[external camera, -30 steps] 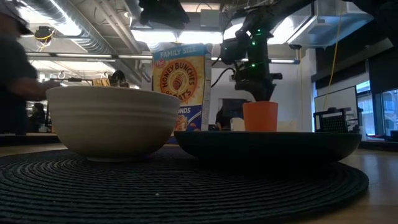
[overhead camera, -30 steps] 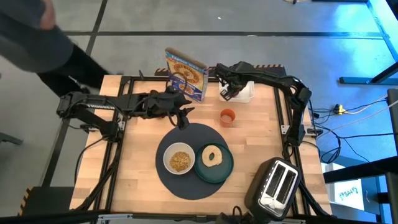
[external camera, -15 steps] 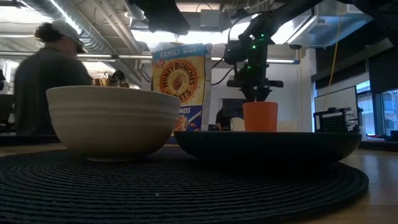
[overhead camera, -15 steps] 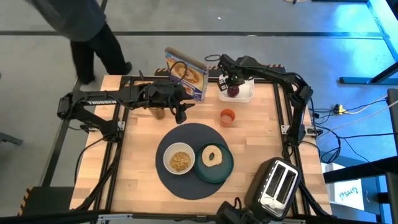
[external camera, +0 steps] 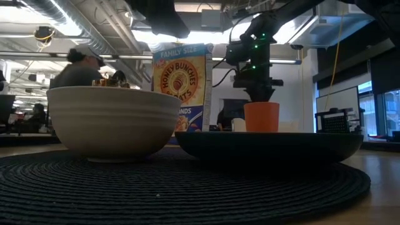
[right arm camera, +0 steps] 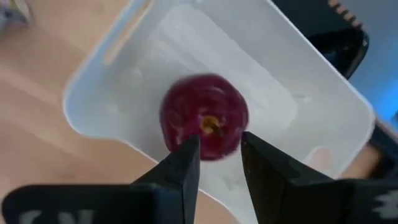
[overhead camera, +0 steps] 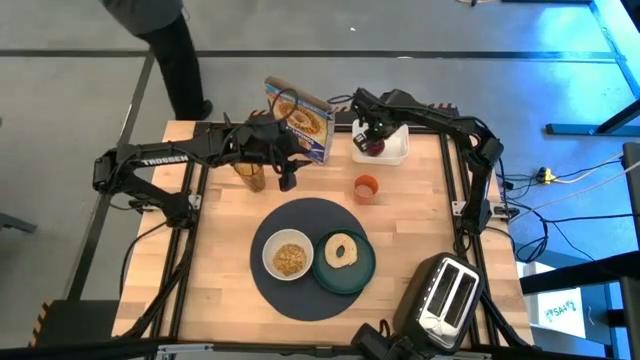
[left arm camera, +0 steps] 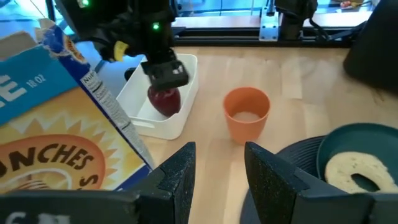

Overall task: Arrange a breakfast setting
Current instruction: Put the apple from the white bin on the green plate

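1. The red apple (right arm camera: pixel 204 117) lies in the white tub (right arm camera: pixel 311 106), directly under the right hand (right arm camera: pixel 219 160), whose fingers are spread apart above it.
2. The left hand (left arm camera: pixel 219 163) hangs released beside the cereal box (left arm camera: pixel 56 143).

Right claw (right arm camera: pixel 219 162) parted, lowered.

Overhead lighting is even and bright across the wooden table (overhead camera: pixel 220 260), with soft, short shadows. A blue cast falls on the floor at the top right of the high view. In the low view, ceiling lights flare white behind the cereal box (external camera: pixel 182 94), leaving the near mat (external camera: pixel 187 187) dim. The apple (right arm camera: pixel 204 116) appears soft (slight blur). The passing person (external camera: pixel 78 65) is smeared.
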Available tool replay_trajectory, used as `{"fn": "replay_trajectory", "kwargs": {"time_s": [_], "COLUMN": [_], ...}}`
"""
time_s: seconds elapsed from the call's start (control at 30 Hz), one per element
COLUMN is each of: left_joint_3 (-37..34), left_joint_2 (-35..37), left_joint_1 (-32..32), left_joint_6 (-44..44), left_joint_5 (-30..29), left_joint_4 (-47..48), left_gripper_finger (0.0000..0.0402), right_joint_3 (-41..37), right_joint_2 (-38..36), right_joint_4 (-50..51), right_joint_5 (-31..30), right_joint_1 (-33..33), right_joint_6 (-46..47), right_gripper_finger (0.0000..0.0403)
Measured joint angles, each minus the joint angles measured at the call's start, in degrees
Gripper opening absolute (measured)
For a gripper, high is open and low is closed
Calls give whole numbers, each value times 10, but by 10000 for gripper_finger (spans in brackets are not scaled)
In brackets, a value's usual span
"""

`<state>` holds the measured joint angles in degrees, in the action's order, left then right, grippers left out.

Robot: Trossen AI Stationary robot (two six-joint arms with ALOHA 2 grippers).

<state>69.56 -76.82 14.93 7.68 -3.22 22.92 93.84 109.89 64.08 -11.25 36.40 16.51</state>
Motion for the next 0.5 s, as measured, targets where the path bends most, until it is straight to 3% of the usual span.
{"fn": "replay_trajectory", "kwargs": {"time_s": [0.13,0.3,0.5], "left_joint_3": [0,0,0], "left_joint_2": [0,0,0], "left_joint_1": [8,14,23], "left_joint_6": [5,18,19], "left_joint_5": [15,15,14], "left_joint_4": [0,0,-2], "left_gripper_finger": [131,131,131], "right_joint_3": [0,0,0], "right_joint_2": [0,2,14], "right_joint_4": [1,-18,-8], "right_joint_5": [0,16,-15], "right_joint_1": [-1,0,-7], "right_joint_6": [-64,-67,-83], "right_gripper_finger": [108,106,76]}}
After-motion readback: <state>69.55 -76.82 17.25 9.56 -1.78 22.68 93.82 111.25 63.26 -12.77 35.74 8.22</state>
